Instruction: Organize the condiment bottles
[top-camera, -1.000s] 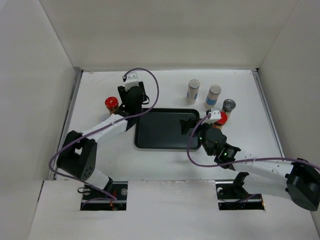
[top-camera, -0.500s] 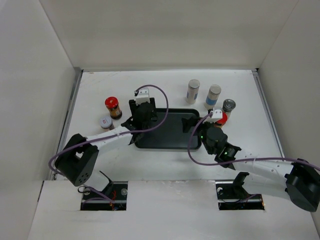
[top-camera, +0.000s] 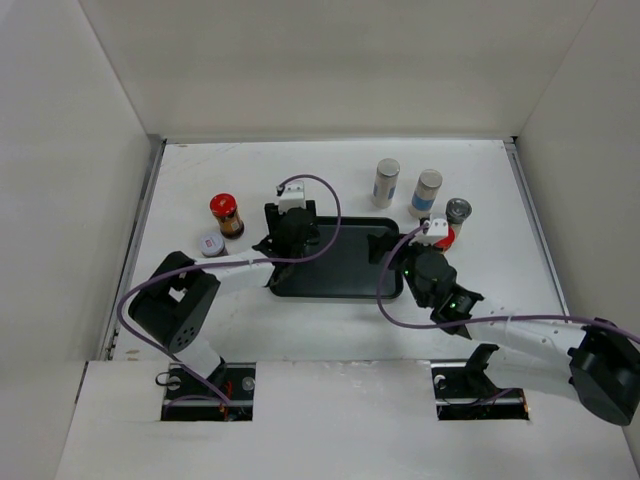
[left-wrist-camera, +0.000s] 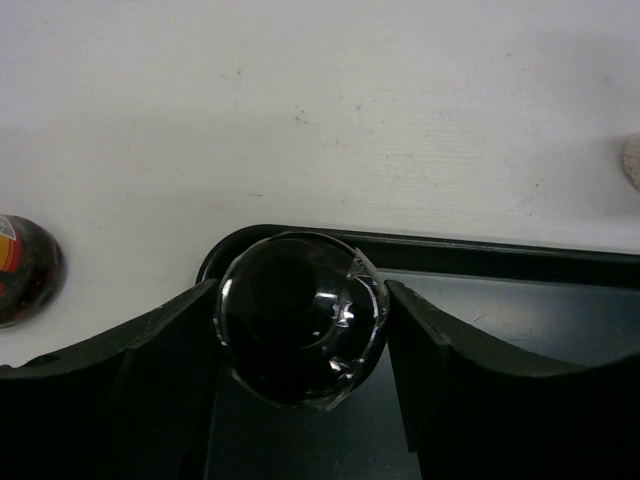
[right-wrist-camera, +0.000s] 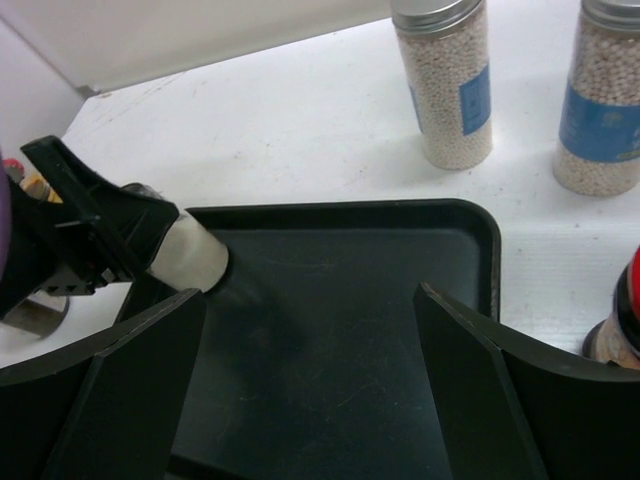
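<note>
My left gripper (top-camera: 292, 238) is shut on the black-capped bottle (left-wrist-camera: 298, 305), holding it over the far left corner of the black tray (top-camera: 335, 270). The bottle's pale body (right-wrist-camera: 190, 256) shows tilted in the right wrist view. My right gripper (top-camera: 378, 248) is open and empty over the tray's right part (right-wrist-camera: 340, 300). Two white cylinders with blue labels (top-camera: 386, 182) (top-camera: 426, 193) stand behind the tray. A silver-lidded jar (top-camera: 458, 212) and a red-lidded jar (top-camera: 444, 237) stand at its right. Another red-lidded jar (top-camera: 226, 213) and a white-lidded jar (top-camera: 210, 243) stand at its left.
White walls close the table on the left, back and right. The right arm's purple cable (top-camera: 385, 300) loops over the tray's near right corner. The red-lidded jar on the right (right-wrist-camera: 622, 320) stands close beside my right gripper's finger.
My left gripper has moved right, from beside the left red-lidded jar to the tray's far left corner, with the bottle in it. The white-lidded jar is now uncovered. The right arm has hardly moved.
</note>
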